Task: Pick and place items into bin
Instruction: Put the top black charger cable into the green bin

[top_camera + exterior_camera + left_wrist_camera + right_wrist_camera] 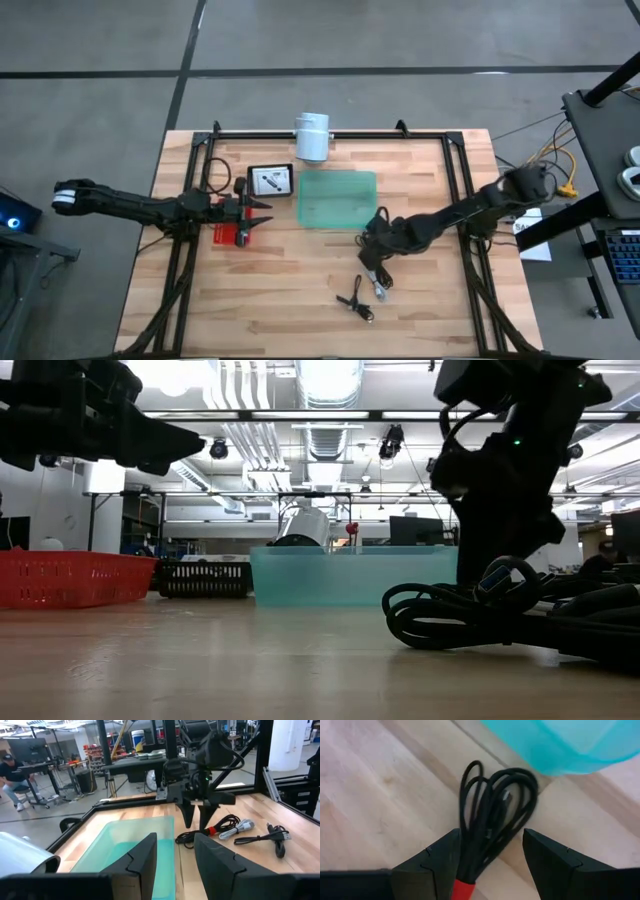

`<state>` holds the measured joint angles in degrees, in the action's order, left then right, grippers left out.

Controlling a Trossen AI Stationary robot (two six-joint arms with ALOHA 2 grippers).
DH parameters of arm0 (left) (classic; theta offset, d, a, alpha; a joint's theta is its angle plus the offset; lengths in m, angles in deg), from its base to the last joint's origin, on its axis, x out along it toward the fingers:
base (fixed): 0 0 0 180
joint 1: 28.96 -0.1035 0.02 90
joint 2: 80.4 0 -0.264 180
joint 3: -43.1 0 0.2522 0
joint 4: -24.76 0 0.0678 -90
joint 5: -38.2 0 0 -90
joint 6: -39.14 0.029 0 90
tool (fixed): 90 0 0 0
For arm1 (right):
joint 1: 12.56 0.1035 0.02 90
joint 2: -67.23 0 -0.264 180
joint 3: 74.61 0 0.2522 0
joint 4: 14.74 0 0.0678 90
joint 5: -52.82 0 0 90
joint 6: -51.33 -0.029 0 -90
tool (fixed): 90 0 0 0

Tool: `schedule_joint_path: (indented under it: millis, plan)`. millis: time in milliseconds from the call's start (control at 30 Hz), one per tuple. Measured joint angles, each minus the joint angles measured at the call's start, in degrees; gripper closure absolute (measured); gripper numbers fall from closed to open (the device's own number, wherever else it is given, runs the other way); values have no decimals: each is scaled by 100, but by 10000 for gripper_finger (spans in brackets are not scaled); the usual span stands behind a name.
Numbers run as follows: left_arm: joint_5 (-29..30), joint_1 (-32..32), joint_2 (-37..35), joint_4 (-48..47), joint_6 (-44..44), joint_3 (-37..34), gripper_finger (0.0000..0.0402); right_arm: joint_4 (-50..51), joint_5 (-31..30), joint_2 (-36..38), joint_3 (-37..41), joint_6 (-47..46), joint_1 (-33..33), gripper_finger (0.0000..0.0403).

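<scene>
A coiled black cable bundle (495, 805) with a red tie (462, 889) lies on the wood just near of the teal bin (338, 197). My right gripper (490, 835) is open and points down, one finger on each side of the bundle. A grey cable (380, 287) and a short black cable (355, 303) lie nearer the table's near edge. One white printed card (269, 181) lies in a black tray. My left gripper (262, 212) is open and hovers left of the bin. The ball and the knob do not show. My right gripper stands astride the bundle's tied end (470, 865), coming from above with the cable strands running between its fingers. The strands pass close along one finger (437, 865); whether they touch it I cannot tell. The whole bundle lies on the table.
A red basket (228, 236) sits under my left arm's wrist. A white cylinder (312, 136) stands at the far edge behind the bin. Black frame rails (455, 190) run along both sides. Bare wood stretches over the near left part of the table.
</scene>
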<state>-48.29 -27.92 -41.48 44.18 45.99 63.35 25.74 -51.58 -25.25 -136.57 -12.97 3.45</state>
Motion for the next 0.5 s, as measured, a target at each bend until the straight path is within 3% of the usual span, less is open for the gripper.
schedule_joint_path:
  millis: [500]
  plan:
    - [0,0,41,30,0,-9,286,31,309,-573,-306,474,-4,209]
